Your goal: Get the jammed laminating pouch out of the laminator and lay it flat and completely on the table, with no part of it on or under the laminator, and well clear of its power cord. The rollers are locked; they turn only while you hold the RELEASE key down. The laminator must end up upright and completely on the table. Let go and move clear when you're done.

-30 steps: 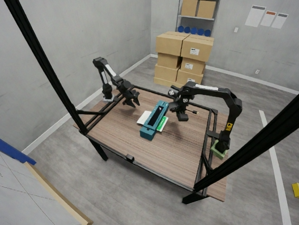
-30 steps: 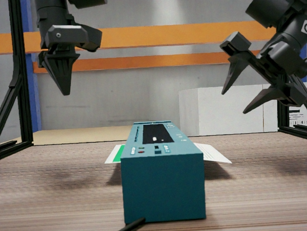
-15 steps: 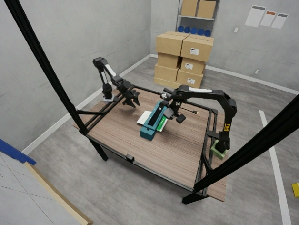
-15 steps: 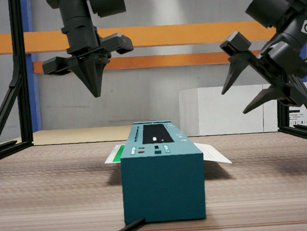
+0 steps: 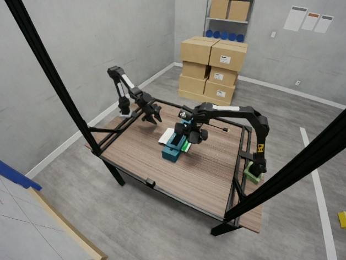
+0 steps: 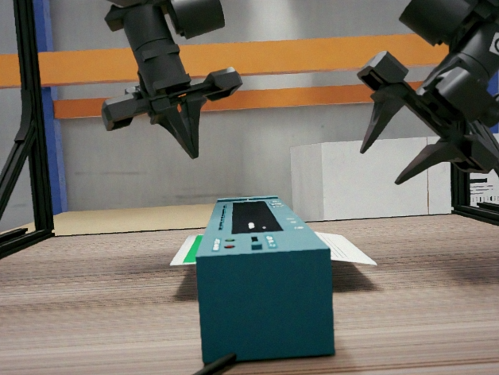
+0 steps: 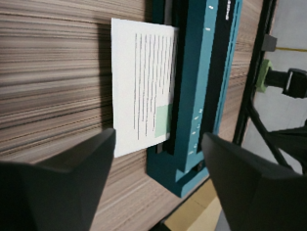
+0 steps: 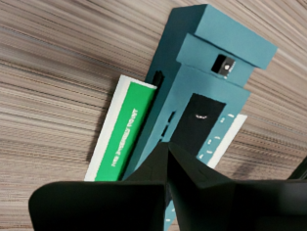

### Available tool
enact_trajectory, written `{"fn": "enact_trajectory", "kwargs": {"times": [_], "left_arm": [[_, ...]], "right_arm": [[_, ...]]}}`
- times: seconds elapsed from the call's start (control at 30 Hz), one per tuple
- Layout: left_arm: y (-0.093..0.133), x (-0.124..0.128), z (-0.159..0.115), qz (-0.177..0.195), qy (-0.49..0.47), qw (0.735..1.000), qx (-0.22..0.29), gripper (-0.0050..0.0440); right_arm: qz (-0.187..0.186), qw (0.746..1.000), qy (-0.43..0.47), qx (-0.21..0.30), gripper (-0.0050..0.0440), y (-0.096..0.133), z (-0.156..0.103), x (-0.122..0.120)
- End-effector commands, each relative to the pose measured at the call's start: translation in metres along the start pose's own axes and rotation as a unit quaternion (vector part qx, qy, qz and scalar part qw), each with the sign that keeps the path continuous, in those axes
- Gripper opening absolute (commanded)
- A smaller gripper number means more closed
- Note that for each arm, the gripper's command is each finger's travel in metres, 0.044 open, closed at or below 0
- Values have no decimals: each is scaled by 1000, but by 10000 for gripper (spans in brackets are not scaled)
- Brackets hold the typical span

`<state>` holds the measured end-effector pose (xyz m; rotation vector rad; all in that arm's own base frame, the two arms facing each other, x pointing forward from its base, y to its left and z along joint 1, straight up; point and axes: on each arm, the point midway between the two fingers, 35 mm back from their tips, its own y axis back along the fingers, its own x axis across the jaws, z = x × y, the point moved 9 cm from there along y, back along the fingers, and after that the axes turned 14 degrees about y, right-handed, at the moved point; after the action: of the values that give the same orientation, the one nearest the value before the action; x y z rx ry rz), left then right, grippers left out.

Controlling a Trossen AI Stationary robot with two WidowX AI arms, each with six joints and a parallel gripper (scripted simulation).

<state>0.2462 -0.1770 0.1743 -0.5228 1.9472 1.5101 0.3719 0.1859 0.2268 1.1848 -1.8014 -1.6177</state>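
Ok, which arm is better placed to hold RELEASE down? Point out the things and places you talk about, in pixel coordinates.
Right, I'd say: its shut gripper (image 5: 196, 136) (image 6: 194, 156) (image 8: 168, 144) hovers over the laminator (image 5: 171, 153) (image 6: 264, 306) (image 7: 163, 168) (image 8: 235, 29). The left one (image 5: 156, 118) (image 6: 379, 167) is open, off to the page (image 5: 166, 136) (image 6: 346, 248) (image 7: 142, 88) side, nearer for pulling.

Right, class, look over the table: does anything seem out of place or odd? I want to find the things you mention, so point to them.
Yes. The pouch (image 5: 167, 136) (image 6: 346, 249) (image 7: 142, 88) (image 8: 123, 131) is stuck through the laminator (image 5: 171, 153) (image 6: 264, 302) (image 7: 191, 98) (image 8: 163, 100), poking out on both long sides, its ends held off the table. That suggests a jam. The laminator itself stands upright, with no damage visible.
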Motion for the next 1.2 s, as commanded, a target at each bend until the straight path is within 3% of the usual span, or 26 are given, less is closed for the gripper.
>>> {"fn": "enact_trajectory", "kwargs": {"times": [0.0,0.13,0.17,0.2,0.3,0.5,0.6,0.7,0.73,1.07,1.17], "left_arm": [[4,-5,-2,-10,2,1000,5,266],[4,-5,-2,-10,2,1000,5,266],[4,-5,-2,-10,2,1000,5,266],[4,-5,-2,-10,2,1000,5,266],[4,-5,-2,-10,2,1000,5,266],[4,-5,-2,-10,2,1000,5,266],[4,-5,-2,-10,2,1000,5,266],[4,-5,-2,-10,2,1000,5,266],[4,-5,-2,-10,2,1000,5,266],[4,-5,-2,-10,2,1000,5,266],[4,-5,-2,-10,2,1000,5,266]], "right_arm": [[-25,990,137,13,-50,3,1,-16],[-27,985,172,14,-50,3,0,-15],[-29,991,130,12,-50,7,4,-13],[-33,984,174,16,-50,5,6,-18],[-43,952,301,29,-50,0,11,-32],[-52,884,462,55,-50,-11,23,-61],[-55,838,539,63,-50,-11,23,-60],[-55,838,539,63,-50,-11,23,-60],[-59,876,475,57,-50,-5,24,-54],[-57,826,556,66,-50,-12,24,-62],[-57,826,556,66,-50,-12,24,-62]]}}
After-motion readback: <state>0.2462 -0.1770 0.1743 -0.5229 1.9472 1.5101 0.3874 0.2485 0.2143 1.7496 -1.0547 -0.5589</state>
